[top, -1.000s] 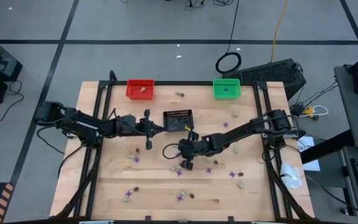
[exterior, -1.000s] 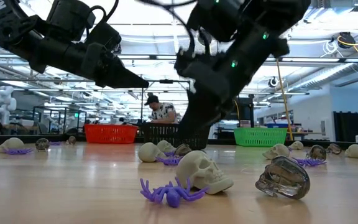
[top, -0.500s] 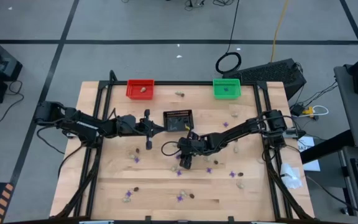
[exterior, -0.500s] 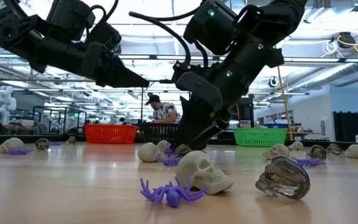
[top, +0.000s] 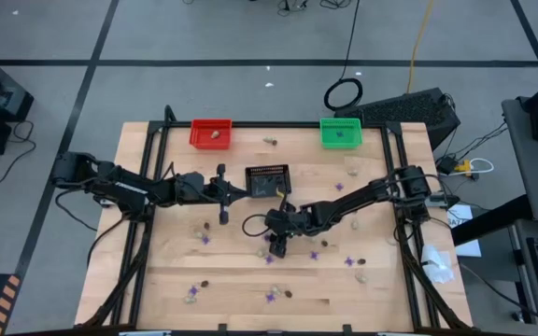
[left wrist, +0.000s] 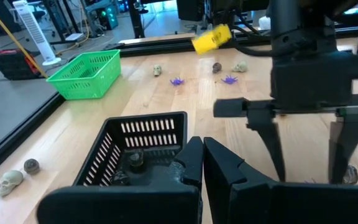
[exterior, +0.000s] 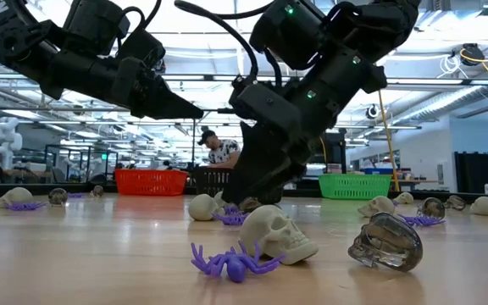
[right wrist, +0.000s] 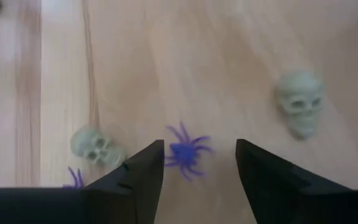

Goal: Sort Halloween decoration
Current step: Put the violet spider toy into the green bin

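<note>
Purple spiders, pale beige skulls and dark skulls lie scattered on the wooden table point(top: 166, 271). My right gripper point(right wrist: 199, 163) point(top: 276, 245) is open and slants down over the table's middle. One purple spider point(right wrist: 188, 152) lies on the wood between its fingers, and I cannot tell whether they touch it. Beige skulls point(right wrist: 96, 147) point(right wrist: 299, 102) lie to either side. My left gripper point(top: 243, 192) point(left wrist: 202, 157) is shut on nothing and hovers beside the black basket point(top: 267, 179).
A red basket point(top: 211, 133) and a green basket point(top: 340, 132) stand at the far edge, each with a trinket inside. The black basket point(left wrist: 135, 149) holds a dark piece. Near the front edge lie a spider point(exterior: 230, 261), a beige skull point(exterior: 278, 234) and a dark skull point(exterior: 386, 242).
My right gripper has tipped further down and rolled a little over the purple spider at the table's middle. In the low view its fingers now stand wider apart than a second ago. No trinket has moved.
</note>
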Robot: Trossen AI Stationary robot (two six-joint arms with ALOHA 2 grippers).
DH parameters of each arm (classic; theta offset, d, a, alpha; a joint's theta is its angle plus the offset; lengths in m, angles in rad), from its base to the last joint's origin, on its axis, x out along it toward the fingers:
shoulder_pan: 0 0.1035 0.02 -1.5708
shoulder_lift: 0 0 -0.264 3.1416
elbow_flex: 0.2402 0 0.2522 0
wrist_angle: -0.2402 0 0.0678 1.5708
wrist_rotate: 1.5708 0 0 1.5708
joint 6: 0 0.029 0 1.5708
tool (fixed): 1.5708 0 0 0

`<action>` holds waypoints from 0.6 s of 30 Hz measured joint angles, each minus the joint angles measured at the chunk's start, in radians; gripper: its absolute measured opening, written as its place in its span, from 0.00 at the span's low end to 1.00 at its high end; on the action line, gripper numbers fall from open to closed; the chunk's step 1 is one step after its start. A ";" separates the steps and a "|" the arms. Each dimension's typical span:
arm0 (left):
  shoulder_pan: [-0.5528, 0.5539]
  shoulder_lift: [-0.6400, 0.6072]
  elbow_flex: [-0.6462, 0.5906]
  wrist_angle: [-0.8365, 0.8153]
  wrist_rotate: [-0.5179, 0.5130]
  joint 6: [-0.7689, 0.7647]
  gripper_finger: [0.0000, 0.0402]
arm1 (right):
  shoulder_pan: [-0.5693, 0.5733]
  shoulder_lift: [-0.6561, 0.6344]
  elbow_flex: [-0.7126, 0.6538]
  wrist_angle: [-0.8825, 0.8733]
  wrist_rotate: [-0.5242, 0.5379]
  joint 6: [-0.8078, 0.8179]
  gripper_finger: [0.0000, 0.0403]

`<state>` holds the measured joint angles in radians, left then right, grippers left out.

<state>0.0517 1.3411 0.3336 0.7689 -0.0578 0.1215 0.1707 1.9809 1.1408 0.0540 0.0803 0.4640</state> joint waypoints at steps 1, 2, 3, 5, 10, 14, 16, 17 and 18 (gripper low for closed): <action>0.000 0.000 0.000 0.000 0.000 0.000 0.02 | 0.002 0.003 0.000 -0.002 -0.002 0.000 0.48; 0.000 0.000 0.000 0.000 0.000 0.000 0.02 | 0.002 0.006 0.000 -0.001 -0.002 0.000 0.48; 0.000 0.000 0.000 0.000 0.000 0.000 0.02 | 0.002 0.009 0.000 0.003 -0.002 0.000 0.48; 0.000 0.000 0.000 0.001 0.000 0.000 0.02 | 0.002 0.009 0.000 0.003 0.000 0.007 0.47; 0.000 0.000 0.000 0.001 0.000 0.000 0.02 | 0.002 0.026 0.002 0.014 0.008 0.013 0.43; 0.000 0.000 0.000 0.001 0.000 0.000 0.02 | 0.000 0.045 0.005 0.023 0.013 0.013 0.40; 0.000 0.000 0.000 0.001 0.000 0.000 0.02 | -0.003 0.053 0.005 0.028 0.013 0.013 0.39; 0.000 0.000 0.000 0.001 0.000 0.000 0.02 | -0.006 0.054 0.005 0.027 0.012 0.013 0.38; 0.000 0.000 0.000 0.001 0.000 0.000 0.02 | -0.007 0.054 0.005 0.026 0.010 0.013 0.38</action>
<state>0.0518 1.3411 0.3336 0.7696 -0.0578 0.1211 0.1633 2.0351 1.1454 0.0800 0.0904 0.4774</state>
